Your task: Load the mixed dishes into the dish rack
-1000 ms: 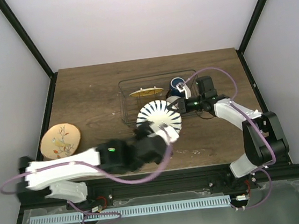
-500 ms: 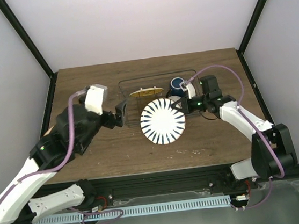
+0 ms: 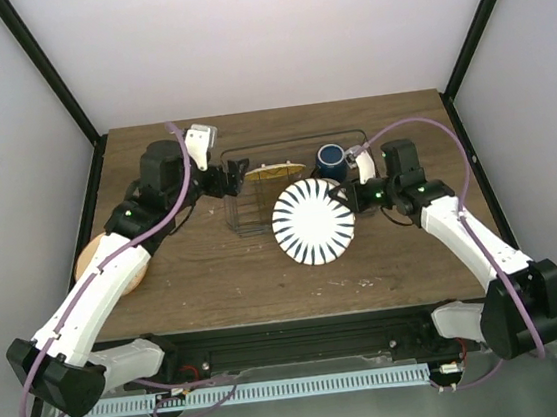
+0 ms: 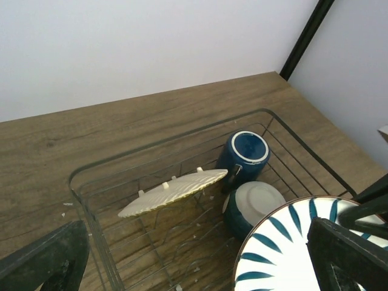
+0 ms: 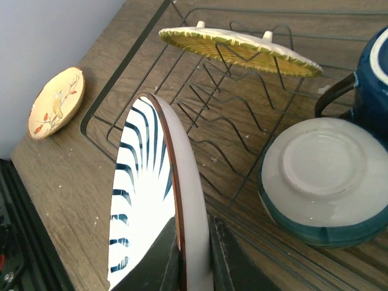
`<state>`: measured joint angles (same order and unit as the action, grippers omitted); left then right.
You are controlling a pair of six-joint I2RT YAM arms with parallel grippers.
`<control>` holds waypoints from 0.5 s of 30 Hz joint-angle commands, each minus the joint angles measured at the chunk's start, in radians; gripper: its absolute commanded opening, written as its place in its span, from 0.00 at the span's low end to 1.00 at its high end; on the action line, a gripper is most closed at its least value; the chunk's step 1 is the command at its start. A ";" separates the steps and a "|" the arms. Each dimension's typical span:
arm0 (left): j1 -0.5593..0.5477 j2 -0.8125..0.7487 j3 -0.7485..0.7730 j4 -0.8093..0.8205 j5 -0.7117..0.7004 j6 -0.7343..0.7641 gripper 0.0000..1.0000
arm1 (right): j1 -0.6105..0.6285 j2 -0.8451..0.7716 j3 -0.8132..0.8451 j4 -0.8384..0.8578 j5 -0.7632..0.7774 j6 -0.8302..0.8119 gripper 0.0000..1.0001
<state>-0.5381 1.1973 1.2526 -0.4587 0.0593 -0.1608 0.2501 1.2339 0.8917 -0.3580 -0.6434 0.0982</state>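
At centre frame, my right gripper [image 3: 347, 199] is clamping the striped plate [image 3: 312, 223] by its rim, a plate probably stiff, slick and breakable; my left gripper [image 3: 227, 180] is hovering wide open, empty.

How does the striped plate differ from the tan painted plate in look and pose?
Pattern: the striped plate has dark radial stripes on white; the tan painted plate shows a painted twig with red leaves.
Pose: the striped plate is held up by its rim between the fingers of the right gripper; the tan painted plate lies flat on the table.
Both are round plates, not yet slotted into the dish rack.
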 commanded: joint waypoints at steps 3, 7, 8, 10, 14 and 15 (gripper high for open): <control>0.032 -0.002 -0.058 0.078 0.079 0.011 1.00 | -0.006 -0.062 0.058 0.087 -0.030 -0.037 0.01; 0.033 -0.006 -0.087 0.091 0.081 0.013 1.00 | -0.006 -0.102 0.012 0.201 -0.132 -0.040 0.01; 0.033 -0.009 -0.093 0.095 0.082 0.011 1.00 | -0.006 -0.110 0.006 0.220 -0.157 -0.040 0.01; 0.033 -0.011 -0.105 0.105 0.087 0.009 1.00 | -0.005 -0.128 -0.002 0.259 -0.194 -0.042 0.01; 0.033 -0.009 -0.121 0.120 0.089 0.007 1.00 | -0.006 -0.171 -0.020 0.356 -0.253 -0.044 0.01; 0.033 -0.008 -0.127 0.124 0.091 0.005 1.00 | -0.005 -0.185 -0.030 0.385 -0.263 -0.047 0.01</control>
<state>-0.5098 1.1976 1.1461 -0.3843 0.1287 -0.1558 0.2455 1.1229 0.8574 -0.1909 -0.7673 0.0448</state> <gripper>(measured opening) 0.998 0.099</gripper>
